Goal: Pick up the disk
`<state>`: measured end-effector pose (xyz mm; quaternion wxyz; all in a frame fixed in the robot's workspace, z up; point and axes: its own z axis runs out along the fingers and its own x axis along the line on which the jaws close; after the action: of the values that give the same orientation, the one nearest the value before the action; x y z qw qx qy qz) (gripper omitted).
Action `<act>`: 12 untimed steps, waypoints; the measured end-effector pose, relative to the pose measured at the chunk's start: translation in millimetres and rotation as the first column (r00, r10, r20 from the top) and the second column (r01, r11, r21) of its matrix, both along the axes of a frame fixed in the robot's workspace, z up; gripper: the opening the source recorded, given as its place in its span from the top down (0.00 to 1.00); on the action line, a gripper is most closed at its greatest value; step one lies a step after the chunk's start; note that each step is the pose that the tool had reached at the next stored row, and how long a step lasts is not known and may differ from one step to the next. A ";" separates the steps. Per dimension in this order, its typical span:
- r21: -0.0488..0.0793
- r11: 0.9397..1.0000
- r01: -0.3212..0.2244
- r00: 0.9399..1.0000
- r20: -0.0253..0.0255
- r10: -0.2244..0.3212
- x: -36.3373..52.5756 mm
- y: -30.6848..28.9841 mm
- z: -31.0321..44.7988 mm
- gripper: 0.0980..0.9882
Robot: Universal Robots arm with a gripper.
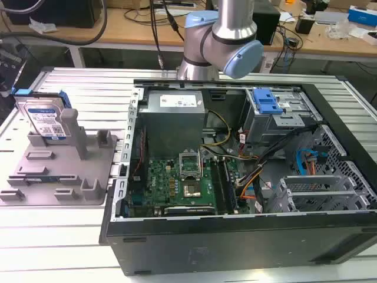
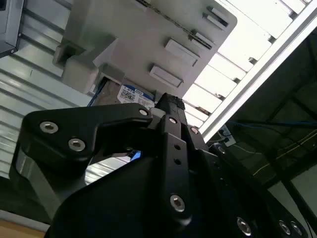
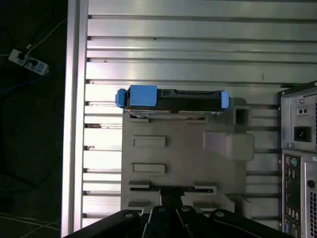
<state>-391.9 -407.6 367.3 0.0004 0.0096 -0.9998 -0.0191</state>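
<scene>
The disk (image 1: pixel 46 121), a flat silver metal rectangle with blue plastic rails, stands on edge in a slot of a grey moulded plastic holder (image 1: pixel 65 177) on the ribbed aluminium table (image 1: pixel 88 82). The black hand (image 3: pixel 171 198) hangs over the holder, apart from the disk; how far open it is cannot be told.

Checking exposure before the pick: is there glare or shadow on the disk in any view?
Exterior view: disk evenly lit, no glare. First wrist view: disk clear, table streaked with reflections. Second wrist view: table washed out white, disk in shade.
</scene>
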 end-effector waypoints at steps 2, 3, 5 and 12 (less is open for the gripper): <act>0.000 1.000 0.000 1.000 0.000 0.000 0.0 0.0 0.0 0.99; 0.000 1.000 0.000 1.000 0.000 0.000 0.0 0.0 0.0 0.99; 0.000 1.000 0.000 1.000 0.000 0.000 0.0 0.0 0.0 0.99; 0.000 1.000 0.000 1.000 0.000 0.000 0.0 0.0 0.0 0.99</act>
<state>-391.9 -407.6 367.3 0.0004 0.0097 -0.9998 -0.0191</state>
